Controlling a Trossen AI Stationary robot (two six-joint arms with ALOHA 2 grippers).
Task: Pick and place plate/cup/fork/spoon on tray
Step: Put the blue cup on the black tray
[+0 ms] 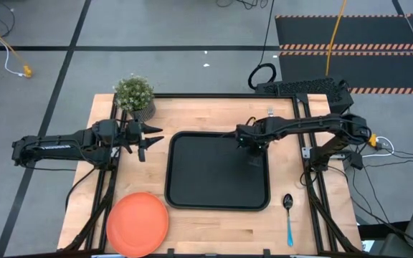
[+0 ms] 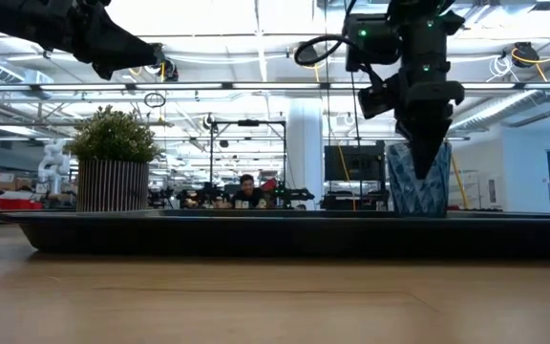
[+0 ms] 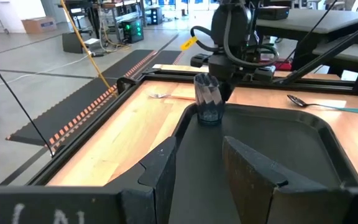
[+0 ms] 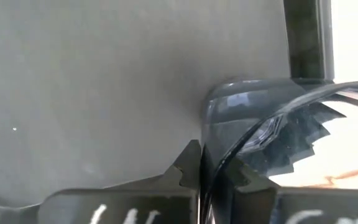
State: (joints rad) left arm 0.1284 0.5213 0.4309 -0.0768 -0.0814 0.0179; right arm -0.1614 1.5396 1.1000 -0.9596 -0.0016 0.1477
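The right gripper (image 1: 254, 147) pinches the cup's (image 3: 209, 99) rim, the cup standing on the tray (image 1: 192, 179) in its far right corner. Lifting away before the fingers spread could tip it. The left gripper (image 1: 151, 137) waits open beside the tray.

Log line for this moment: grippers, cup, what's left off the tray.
right gripper: shut on cup rim, cup on tray | left gripper: open, beside tray | off tray: plate, spoon, fork
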